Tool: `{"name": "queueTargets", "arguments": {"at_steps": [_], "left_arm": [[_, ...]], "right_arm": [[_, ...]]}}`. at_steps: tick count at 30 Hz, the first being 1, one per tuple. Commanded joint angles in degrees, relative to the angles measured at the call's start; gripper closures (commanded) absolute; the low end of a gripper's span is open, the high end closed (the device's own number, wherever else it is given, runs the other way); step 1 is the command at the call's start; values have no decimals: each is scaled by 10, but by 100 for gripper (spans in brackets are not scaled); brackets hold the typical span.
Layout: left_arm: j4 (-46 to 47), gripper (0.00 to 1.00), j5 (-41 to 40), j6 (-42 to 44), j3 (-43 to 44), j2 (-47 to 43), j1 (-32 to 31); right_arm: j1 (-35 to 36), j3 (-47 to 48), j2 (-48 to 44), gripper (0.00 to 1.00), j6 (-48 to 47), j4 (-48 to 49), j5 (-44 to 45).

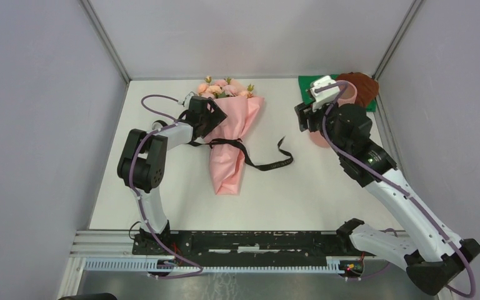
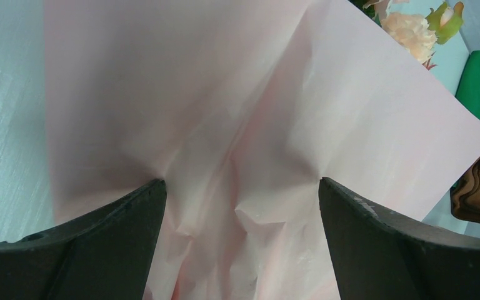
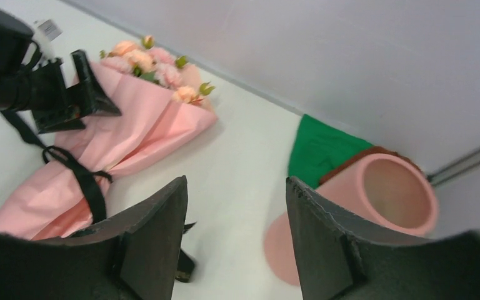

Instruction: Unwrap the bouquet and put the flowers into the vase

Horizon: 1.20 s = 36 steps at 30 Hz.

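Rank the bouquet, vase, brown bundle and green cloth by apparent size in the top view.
1. bouquet, clearly largest.
2. brown bundle, by what shows.
Unranked: vase and green cloth; the right arm hides most of the vase, and the bundle covers part of the cloth.

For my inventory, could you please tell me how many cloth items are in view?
2: a green cloth at the far right corner, and a brown bundle on it behind the vase. The right arm may hide more.

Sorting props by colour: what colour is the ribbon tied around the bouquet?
The ribbon is black; the top view shows it best.
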Motion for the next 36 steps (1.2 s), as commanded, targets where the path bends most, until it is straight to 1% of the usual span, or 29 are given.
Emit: {"name": "queueTargets", "arguments": {"at_steps": [1,5,10,14,16,19,25,29,36], "left_arm": [[6,3,-3,26,14,7,3],[12,3,0,25,6,-11,3],[7,3,16,35,1,-44,3],[4,3,19,31,-8,-67,3],[5,3,16,28,-19,-84,3],[6,3,1,25,-37,-116,3],[8,3,-14,18,-62,-146,3],[2,3,-10,34,-66,-147,4],[10,3,-6,39,-89,-166,8]], "right_arm": [[10,-30,40,35,26,43,-96],[40,-44,108,37,32,76,-104],[61,-43,219,39,41,132,-118],[62,-3,314,42,47,139,-134],[62,12,349,42,51,153,-158],[65,32,393,42,54,158,-170],[90,84,464,42,51,145,-184],[104,122,507,42,49,123,-182],[105,110,528,44,55,128,-183]]}}
